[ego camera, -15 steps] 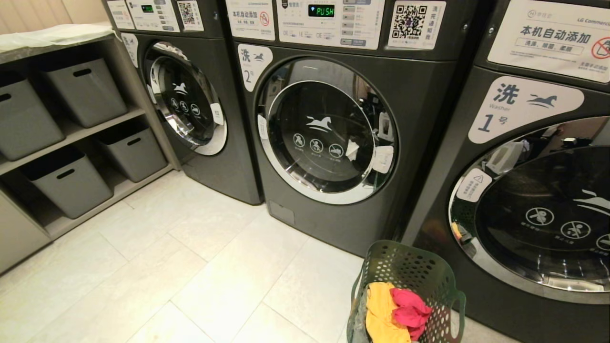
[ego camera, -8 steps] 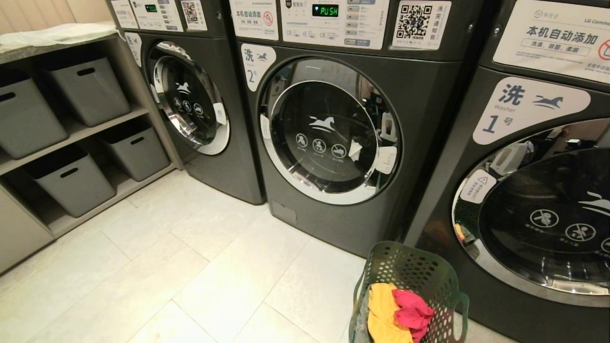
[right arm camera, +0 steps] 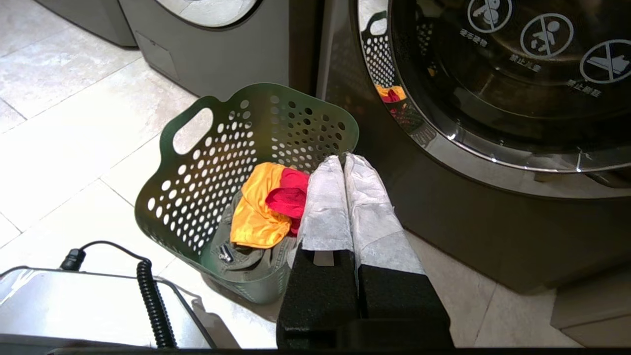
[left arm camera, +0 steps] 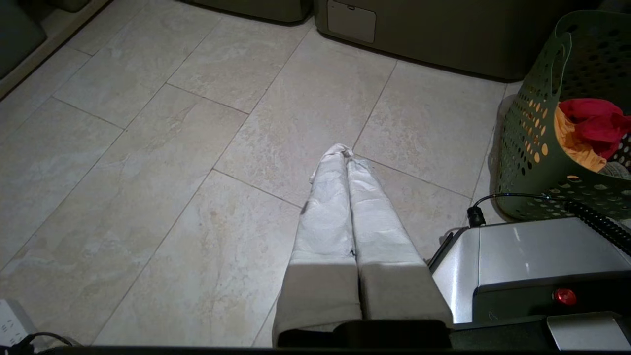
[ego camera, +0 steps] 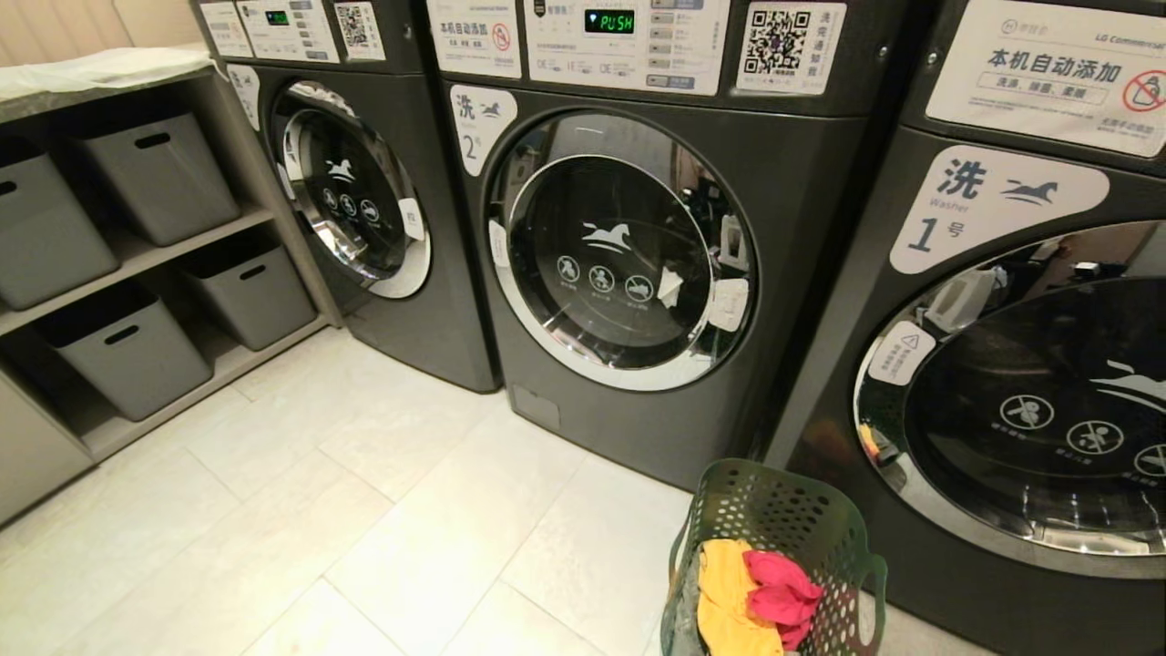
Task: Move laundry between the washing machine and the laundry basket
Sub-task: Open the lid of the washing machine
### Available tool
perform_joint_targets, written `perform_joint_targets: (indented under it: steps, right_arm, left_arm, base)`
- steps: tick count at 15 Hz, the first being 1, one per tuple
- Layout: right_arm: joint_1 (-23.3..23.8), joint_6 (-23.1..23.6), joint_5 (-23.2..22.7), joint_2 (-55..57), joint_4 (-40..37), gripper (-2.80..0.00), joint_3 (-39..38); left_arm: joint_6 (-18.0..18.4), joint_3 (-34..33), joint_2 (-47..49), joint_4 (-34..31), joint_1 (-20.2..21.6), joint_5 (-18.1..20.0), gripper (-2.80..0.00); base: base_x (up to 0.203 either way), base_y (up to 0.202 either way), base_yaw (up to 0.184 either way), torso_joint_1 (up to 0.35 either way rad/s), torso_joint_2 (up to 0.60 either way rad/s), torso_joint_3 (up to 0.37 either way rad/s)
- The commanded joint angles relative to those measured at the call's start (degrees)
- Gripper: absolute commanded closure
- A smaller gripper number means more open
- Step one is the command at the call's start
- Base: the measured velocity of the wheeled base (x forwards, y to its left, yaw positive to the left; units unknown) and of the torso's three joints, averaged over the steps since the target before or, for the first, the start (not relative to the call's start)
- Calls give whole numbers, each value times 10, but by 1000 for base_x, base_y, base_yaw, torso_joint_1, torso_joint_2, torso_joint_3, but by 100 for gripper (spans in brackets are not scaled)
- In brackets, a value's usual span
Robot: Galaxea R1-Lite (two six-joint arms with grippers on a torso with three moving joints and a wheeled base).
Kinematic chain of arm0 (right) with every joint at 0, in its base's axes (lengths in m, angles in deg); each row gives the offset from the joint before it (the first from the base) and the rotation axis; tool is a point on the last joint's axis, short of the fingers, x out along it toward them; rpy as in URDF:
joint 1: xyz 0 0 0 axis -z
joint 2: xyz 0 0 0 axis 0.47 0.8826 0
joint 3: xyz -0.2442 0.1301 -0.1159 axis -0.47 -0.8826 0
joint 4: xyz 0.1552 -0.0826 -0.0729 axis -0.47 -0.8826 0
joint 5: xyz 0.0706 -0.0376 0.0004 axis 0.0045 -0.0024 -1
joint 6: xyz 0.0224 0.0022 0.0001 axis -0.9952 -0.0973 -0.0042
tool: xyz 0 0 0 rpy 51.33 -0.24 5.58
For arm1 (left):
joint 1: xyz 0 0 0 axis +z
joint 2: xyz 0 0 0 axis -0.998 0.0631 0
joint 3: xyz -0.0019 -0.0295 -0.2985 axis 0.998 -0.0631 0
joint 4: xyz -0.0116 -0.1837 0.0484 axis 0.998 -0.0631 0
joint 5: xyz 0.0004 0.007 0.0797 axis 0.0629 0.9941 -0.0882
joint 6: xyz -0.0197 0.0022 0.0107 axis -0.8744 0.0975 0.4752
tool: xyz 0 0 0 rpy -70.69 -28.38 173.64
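Head view shows the washing machine (ego camera: 638, 246) marked 2 in the middle of the row, with its round door closed. The laundry basket (ego camera: 774, 519) stands on the floor (ego camera: 364, 510) near the lower right corner of that machine, just beside the front of the machine marked 1 (ego camera: 1020, 383). The laundry (ego camera: 751, 601) is inside the basket: a yellow-orange piece and a pink-red piece on top, with a grey-green one under them.

Neither arm appears in the head view. In the left wrist view the left gripper (left arm camera: 345, 153) hangs over the bare floor, its fingers clenched together on nothing. In the right wrist view the right gripper (right arm camera: 342, 160) hangs above the far rim of the basket, fingers also pressed together and empty.

I think several things can go wrong from here. The door is closed, so clothes cannot go in before it is opened; a pull on the wrong side of the rim will probably slip on the smooth chrome. The basket is light and stands free, so a gripper that catches its rim or a hole may tip or drag it. The garments lie tangled, so one grasp may lift two, and a piece may fall on the floor. The robot may also confuse the machine marked 1, which is closer to the basket.
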Motion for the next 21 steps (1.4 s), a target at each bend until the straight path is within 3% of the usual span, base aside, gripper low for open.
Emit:
perform_joint_targets:
  steps: [1, 21]
  right_arm:
    - [0, 0, 0, 0, -1, 0, 0]
    - [0, 0, 0, 0, -1, 0, 0]
  left_arm:
    - [0, 0, 0, -1, 0, 0, 0]
    - [0, 0, 0, -2, 0, -2, 0]
  base:
    - [1, 2, -68, 2, 2, 2]
    - [-1, 9, -174, 3, 2, 3]
